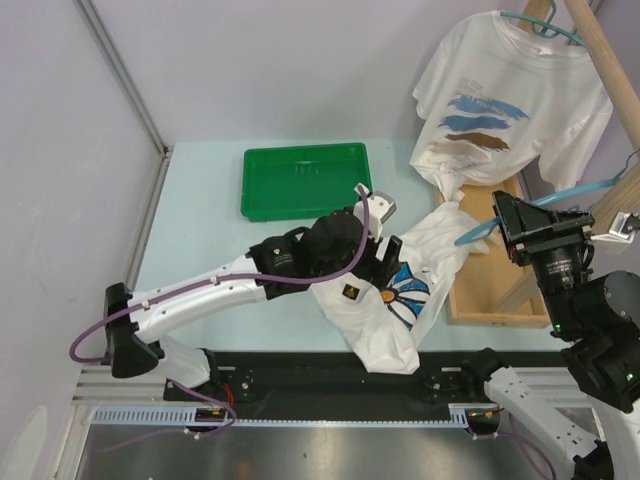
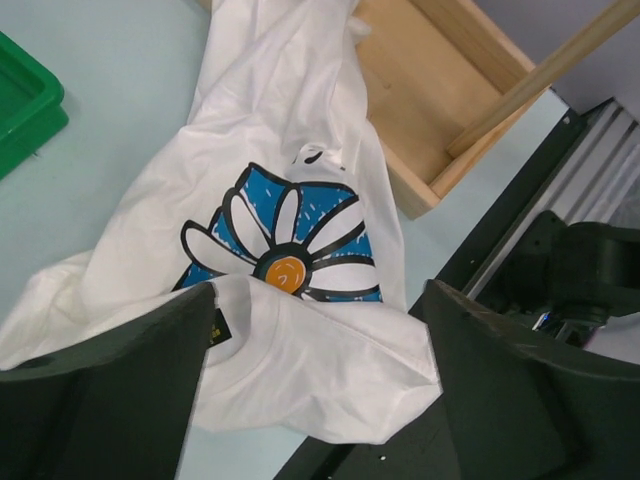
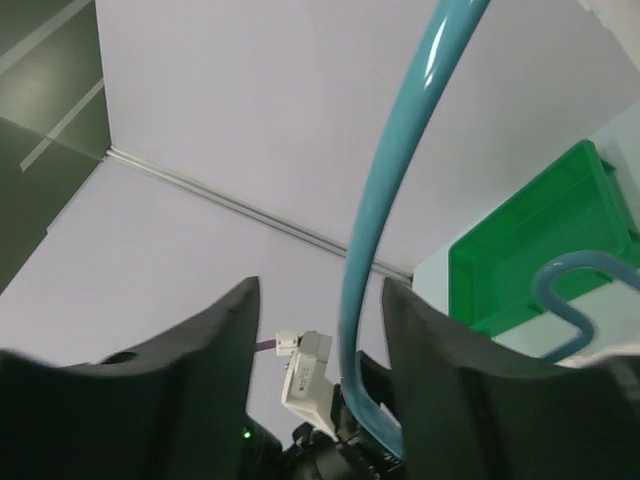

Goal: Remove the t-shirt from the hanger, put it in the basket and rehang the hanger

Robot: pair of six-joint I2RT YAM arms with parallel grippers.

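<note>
White flower-print t-shirt (image 1: pixel 400 300) lies crumpled on the worktop (image 1: pixel 200 220) near centre, off the teal hanger (image 3: pixel 365 250) that sits loosely between the parted right fingers (image 3: pixel 170 390), so the wide-spread left fingers (image 2: pixel 110 390) above it should rise without snagging cloth.

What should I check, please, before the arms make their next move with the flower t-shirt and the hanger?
1. Flower t-shirt off the teal hanger: ok, the hanger's arm shows bare.
2. Left pincer free of fabric: ok, jaws wide above the shirt.
3. Right pincer holding the hanger: not ok, jaws apart, the rod loose between them.
4. Shirt wholly on the table: not ok, one end lies on the wooden rack base.
5. Second t-shirt undisturbed: ok, it hangs on its own hanger.
</note>
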